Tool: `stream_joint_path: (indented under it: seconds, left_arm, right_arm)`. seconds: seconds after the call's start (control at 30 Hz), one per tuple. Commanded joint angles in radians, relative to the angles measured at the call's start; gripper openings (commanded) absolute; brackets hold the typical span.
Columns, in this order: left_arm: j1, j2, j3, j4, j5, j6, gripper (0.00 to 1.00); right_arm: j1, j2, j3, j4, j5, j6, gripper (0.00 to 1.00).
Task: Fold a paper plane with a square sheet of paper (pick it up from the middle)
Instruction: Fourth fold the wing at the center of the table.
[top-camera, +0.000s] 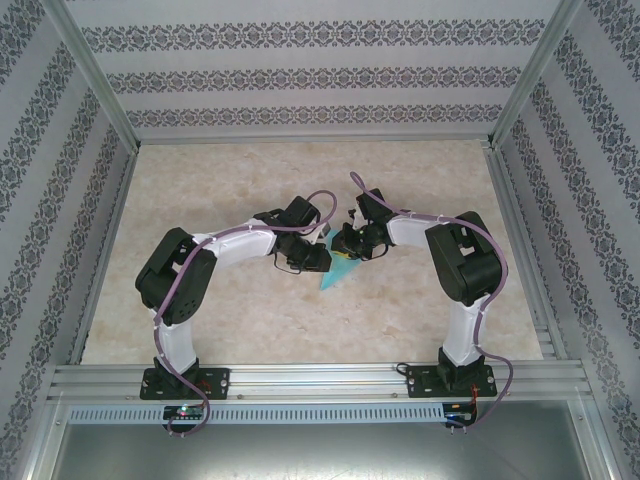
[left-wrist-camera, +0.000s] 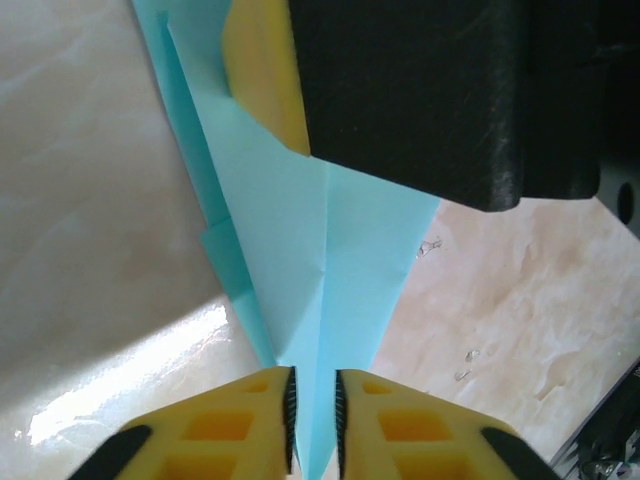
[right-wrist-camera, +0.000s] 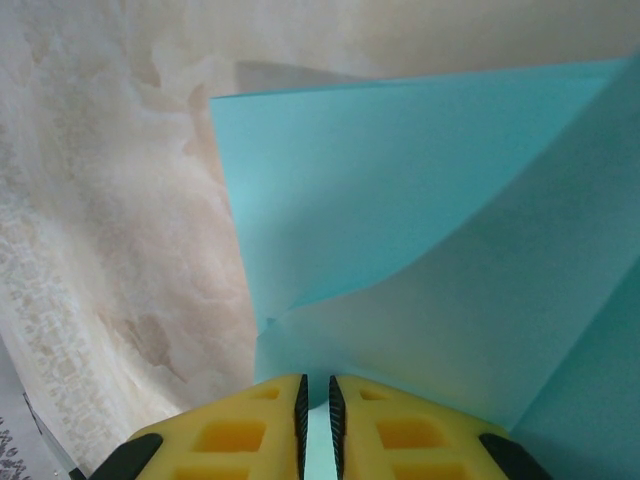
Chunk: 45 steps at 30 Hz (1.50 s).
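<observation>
Beige marbled tabletop (top-camera: 250, 320) is lying flat inside an open-topped enclosure. Walls (top-camera: 300, 70) on three sides are showing white wallpaper with grey ornamental bands. Aluminium rails (top-camera: 320, 378) are framing the near edge, and posts are running up the corners. A bright glare patch (left-wrist-camera: 120, 390) is reflecting off the tabletop.

Bench (top-camera: 200, 320): pale beige, marbled and glossy.
On it: paper (top-camera: 338, 270), turquoise, folded to a point, about mid-bench; how much of it rests on the bench cannot be told.
Paper detail: central crease.
Specks (left-wrist-camera: 430, 246): small shiny marks on the bench, just beside the paper.
Glare: bright patch on the bench, near the paper's tip.
Rail (top-camera: 320, 378): aluminium, along the near edge, well apart from the paper.
</observation>
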Motion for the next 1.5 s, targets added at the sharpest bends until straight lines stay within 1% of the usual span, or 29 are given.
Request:
stream_joint_path:
  seconds: [0.0, 0.1, 0.37, 0.83, 1.13, 1.47]
  left_arm:
    - [-0.001, 0.024, 0.026, 0.013, 0.031, -0.018, 0.17]
    - [-0.001, 0.045, 0.016, 0.024, 0.036, -0.020, 0.14]
    - [-0.004, 0.078, 0.000, 0.050, 0.068, -0.028, 0.12]
    - [-0.019, 0.089, -0.069, 0.126, 0.105, -0.067, 0.11]
    - [-0.034, 0.097, -0.057, 0.121, 0.099, -0.069, 0.11]
    - [-0.062, 0.102, -0.026, 0.074, 0.060, -0.049, 0.11]
  right_arm:
    - [0.012, 0.012, -0.041, -0.051, 0.034, -0.010, 0.18]
    - [0.012, 0.010, -0.040, -0.055, 0.031, -0.013, 0.18]
    - [0.011, -0.001, -0.045, -0.061, 0.033, -0.014, 0.18]
    - [0.008, -0.014, -0.071, -0.049, 0.037, -0.012, 0.17]
    - [0.004, -0.019, -0.101, -0.031, 0.043, -0.007, 0.17]
    - [-0.002, -0.024, -0.132, 0.002, 0.041, 0.000, 0.17]
